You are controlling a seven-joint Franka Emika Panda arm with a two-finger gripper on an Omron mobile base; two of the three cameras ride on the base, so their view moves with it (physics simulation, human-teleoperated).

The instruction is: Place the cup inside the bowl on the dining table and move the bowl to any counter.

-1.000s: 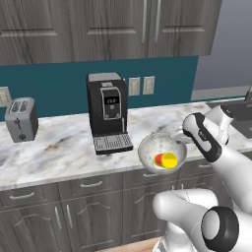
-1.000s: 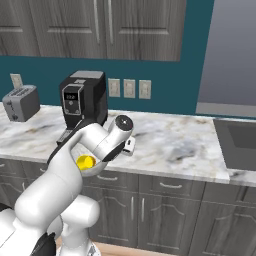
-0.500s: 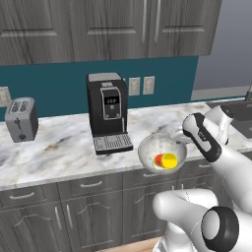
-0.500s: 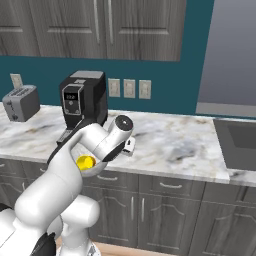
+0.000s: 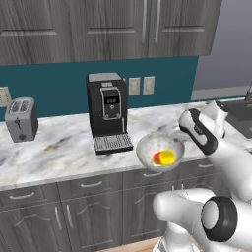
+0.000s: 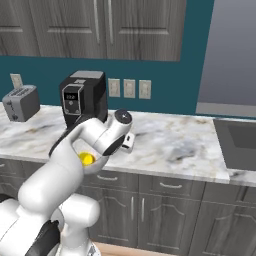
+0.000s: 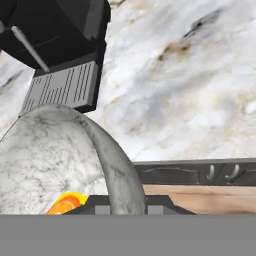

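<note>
One cup (image 5: pixel 164 157) inside bowl (image 5: pixel 147 148) (left base view), gripper (image 7: pixel 121 207) clamped on bowl rim

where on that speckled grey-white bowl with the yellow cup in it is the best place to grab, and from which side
The thin upright rim of the speckled grey-white bowl, one finger inside the wall and one outside, coming from above on its right side, where the gripper already sits. The body is too wide to span, and the yellow cup lies low in the middle, clear of the rim.

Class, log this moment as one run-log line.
phase: carry | cup: inside bowl | bowl: at counter front edge, beside coffee machine | end effector: on bowl rim
</note>
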